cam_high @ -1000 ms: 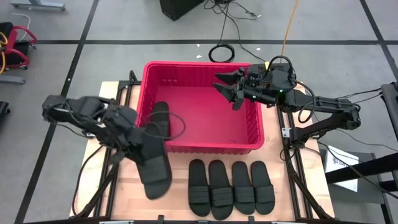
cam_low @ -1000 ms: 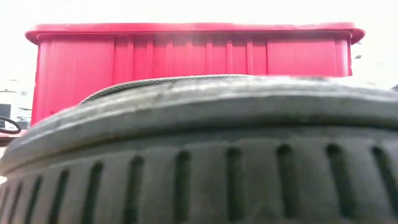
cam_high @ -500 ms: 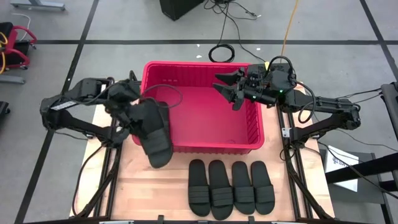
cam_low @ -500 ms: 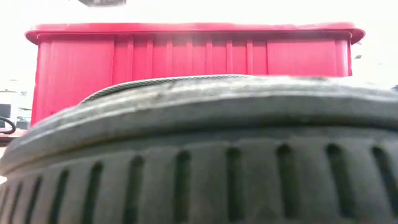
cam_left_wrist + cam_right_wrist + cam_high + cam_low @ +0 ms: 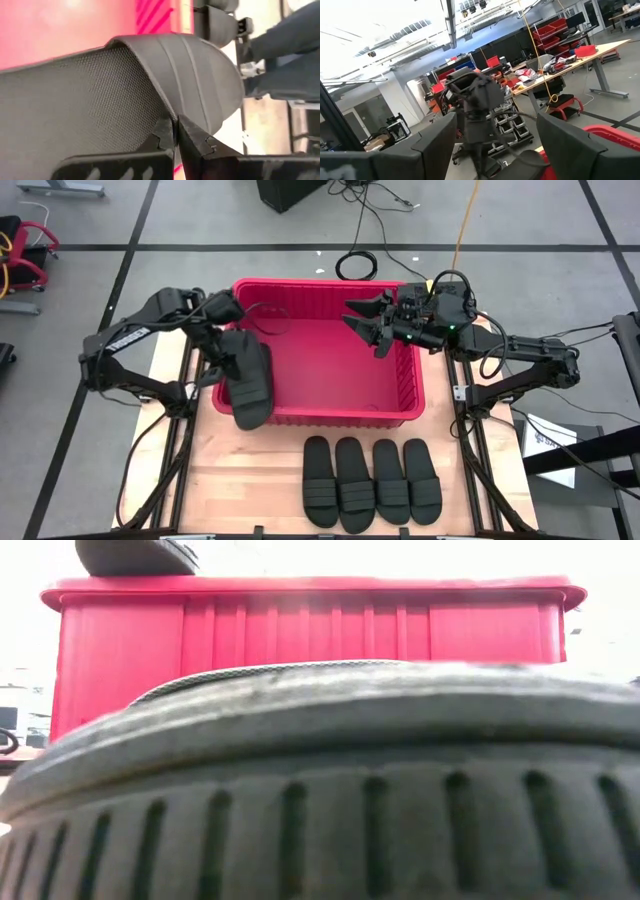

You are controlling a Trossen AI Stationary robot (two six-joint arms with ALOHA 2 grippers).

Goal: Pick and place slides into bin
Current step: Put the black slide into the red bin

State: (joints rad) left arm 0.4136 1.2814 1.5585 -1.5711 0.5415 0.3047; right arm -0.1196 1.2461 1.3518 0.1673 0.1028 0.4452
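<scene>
Slide carried over the bin's left wall.
The left end effector (image 5: 228, 340) is clamped on a slide (image 5: 248, 380) hanging across the bin (image 5: 410, 385) rim; the right end effector (image 5: 365, 320) hovers wide apart above the bin's far right corner. Four slides (image 5: 372, 480) lie on the tabletop (image 5: 250, 480) just before the bin.

A white label with printed lettering shows on the left arm in the high view.

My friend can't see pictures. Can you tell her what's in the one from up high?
The left gripper holds a black slide over the left edge of a red bin. Four more slides lie in a row on the table, and the right gripper hangs open above the bin.
</scene>
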